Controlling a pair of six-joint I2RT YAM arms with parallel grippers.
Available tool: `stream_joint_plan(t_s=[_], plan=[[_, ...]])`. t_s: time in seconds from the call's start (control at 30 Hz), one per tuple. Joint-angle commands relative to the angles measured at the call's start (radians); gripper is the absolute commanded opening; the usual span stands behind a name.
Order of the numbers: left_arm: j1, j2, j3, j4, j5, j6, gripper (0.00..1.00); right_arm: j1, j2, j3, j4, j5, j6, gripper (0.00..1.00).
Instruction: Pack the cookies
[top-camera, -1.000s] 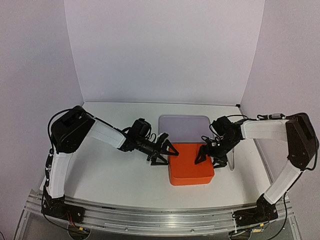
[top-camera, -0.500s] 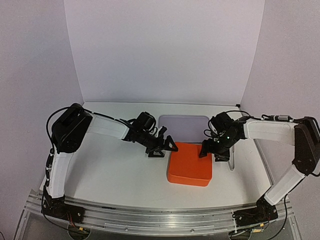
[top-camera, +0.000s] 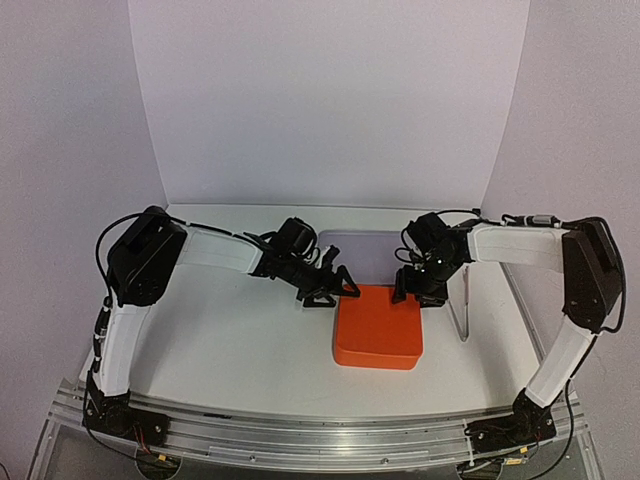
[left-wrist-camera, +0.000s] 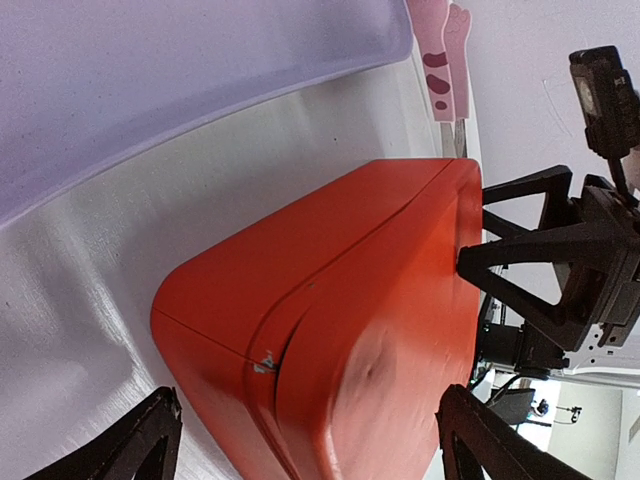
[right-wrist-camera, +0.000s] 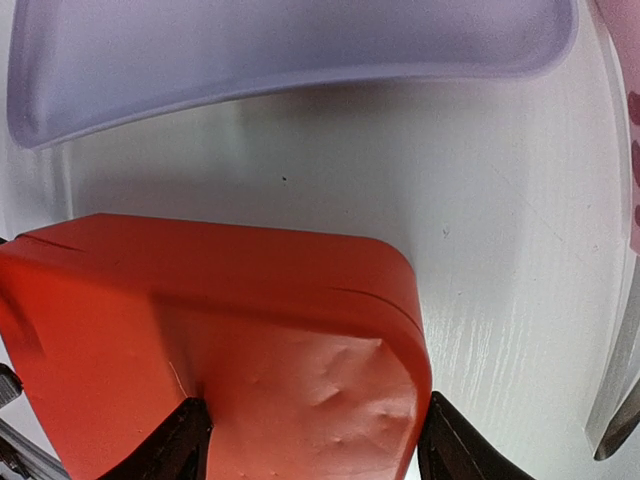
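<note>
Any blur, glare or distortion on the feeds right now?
Top view: sharp and evenly lit over the orange box. Left wrist view: box's near end soft, glare streaking the table. Right wrist view: lavender tray bowed by the lens.

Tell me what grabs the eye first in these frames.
The bright orange box, lid shut, sits mid-table and dominates every view. The left hand and right hand flank its far corners, each with fingers spread wide. Just behind the box lies a pale lavender tray.
</note>
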Motion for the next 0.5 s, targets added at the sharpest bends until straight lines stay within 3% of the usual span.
stream_joint_plan(t_s=[0.0, 0.23, 0.47], plan=[[-0.001, 0.031, 0.05, -0.004, 0.021, 0.001, 0.86, 0.0, 0.024, 0.049, -0.026, 0.028, -0.034, 0.65], [-0.007, 0.067, 0.105, -0.004, 0.038, -0.003, 0.78, 0.001, 0.048, 0.084, -0.044, 0.007, -0.054, 0.54], [-0.021, 0.124, 0.186, -0.029, 0.068, 0.006, 0.6, 0.053, 0.117, 0.125, -0.055, -0.069, -0.083, 0.45]])
